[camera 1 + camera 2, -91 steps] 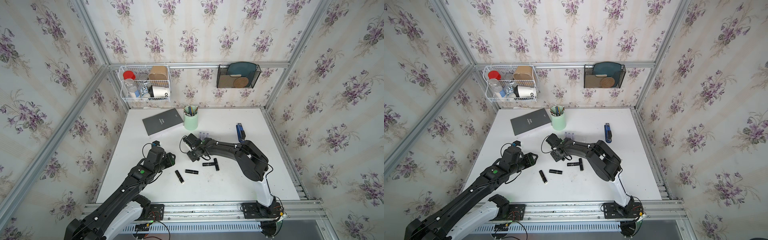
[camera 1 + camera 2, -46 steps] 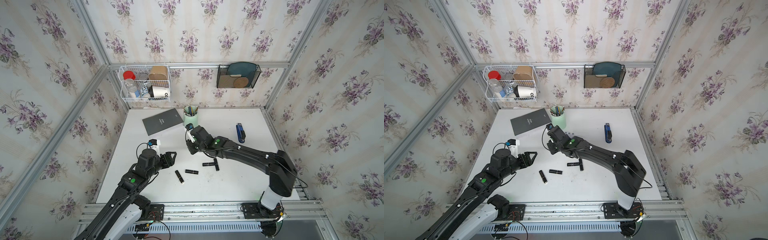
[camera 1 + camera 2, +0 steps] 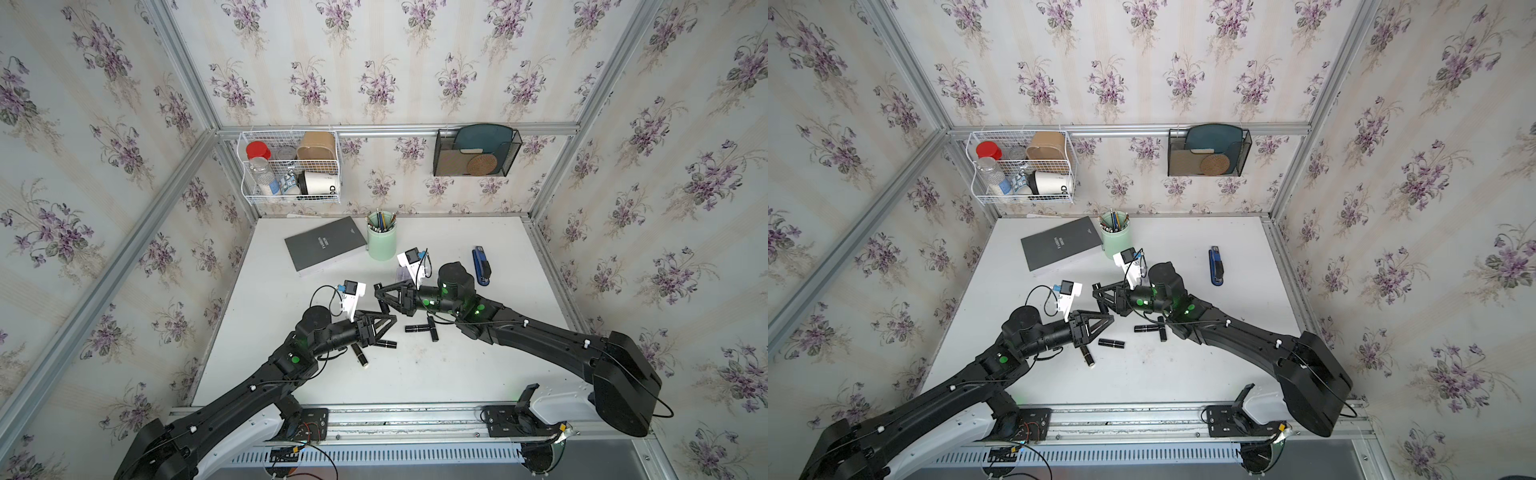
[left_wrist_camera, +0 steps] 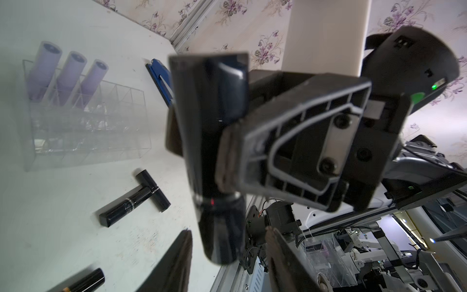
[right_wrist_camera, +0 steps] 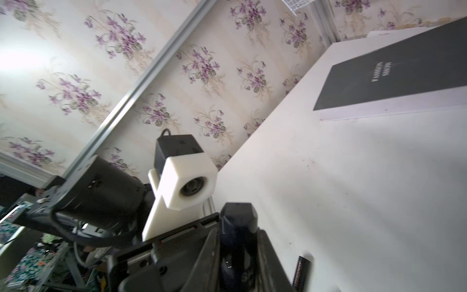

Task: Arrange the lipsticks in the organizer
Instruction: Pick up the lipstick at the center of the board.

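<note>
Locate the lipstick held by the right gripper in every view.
A top view: lipstick mid-table, robot-side of the pen cup.
A top view: lipstick likewise mid-table.
Left wrist: lipstick fills the middle.
Right wrist: lipstick close up, pointing away.
Shared landmark: the white table, in all four.

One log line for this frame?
right gripper: jaws shut on black lipstick, midair | left gripper: jaws open beside its free end | organizer: three lilac lipsticks in | table: four black lipsticks loose

We list: lipstick (image 4: 209, 126), glossy black; lilac tubes (image 4: 70, 73), matt; organizer (image 4: 101, 141), clear smooth plastic; book (image 5: 404, 70), matt grey cover; table (image 5: 353, 202), white, scuffed.
</note>
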